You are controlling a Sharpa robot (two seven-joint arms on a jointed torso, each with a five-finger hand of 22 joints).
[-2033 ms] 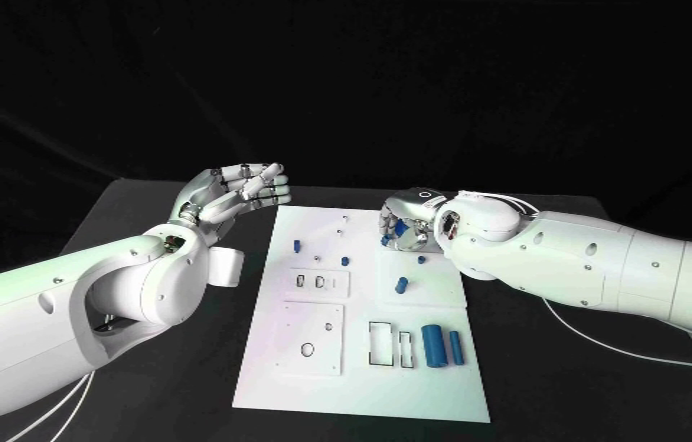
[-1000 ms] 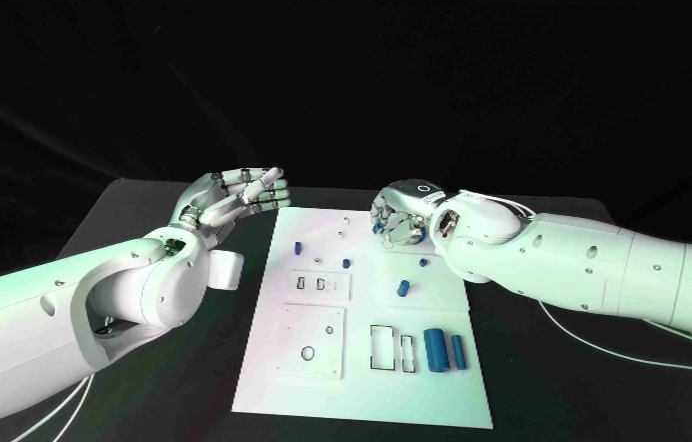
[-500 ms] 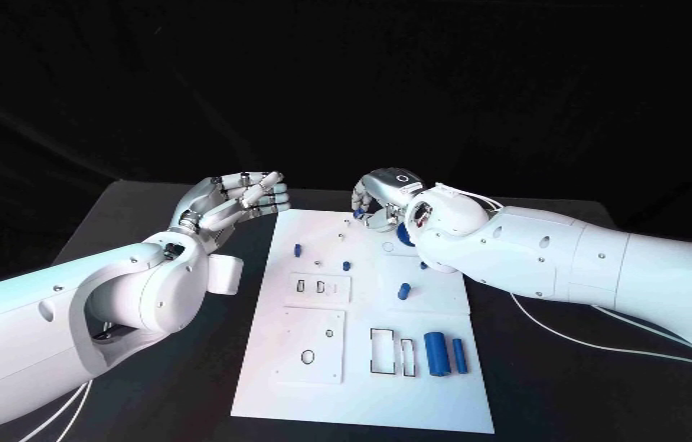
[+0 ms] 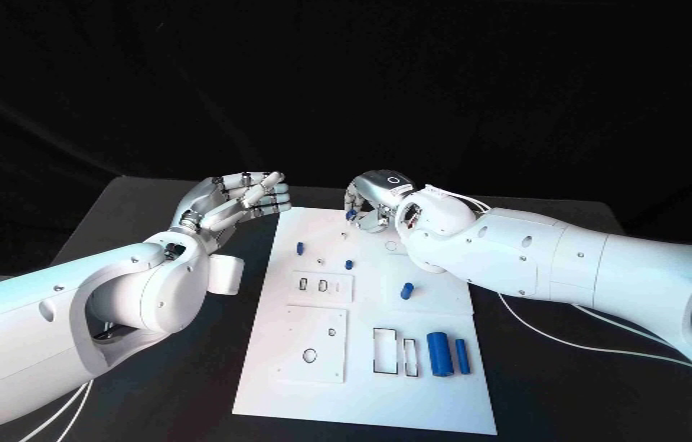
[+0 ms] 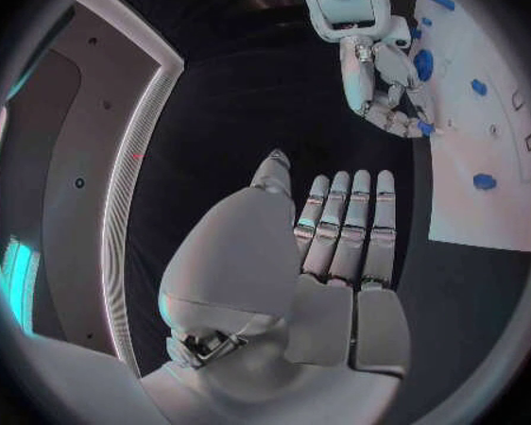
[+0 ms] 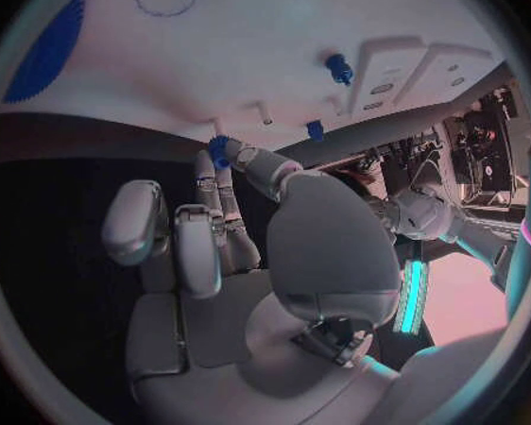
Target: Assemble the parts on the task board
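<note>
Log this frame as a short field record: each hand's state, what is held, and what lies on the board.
left hand: open, fingers straight, raised beside the far left corner of the task board, holding nothing
right hand: over the board's far edge, pinching a small blue part at its fingertips
near right of board: two blue cylinders lying side by side
board middle: a short blue piece lying loose
stage: part carried, not yet placed

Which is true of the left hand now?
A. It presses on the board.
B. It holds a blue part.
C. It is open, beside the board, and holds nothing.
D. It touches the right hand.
C: the left hand has straight fingers and an empty palm, off the board.
</note>
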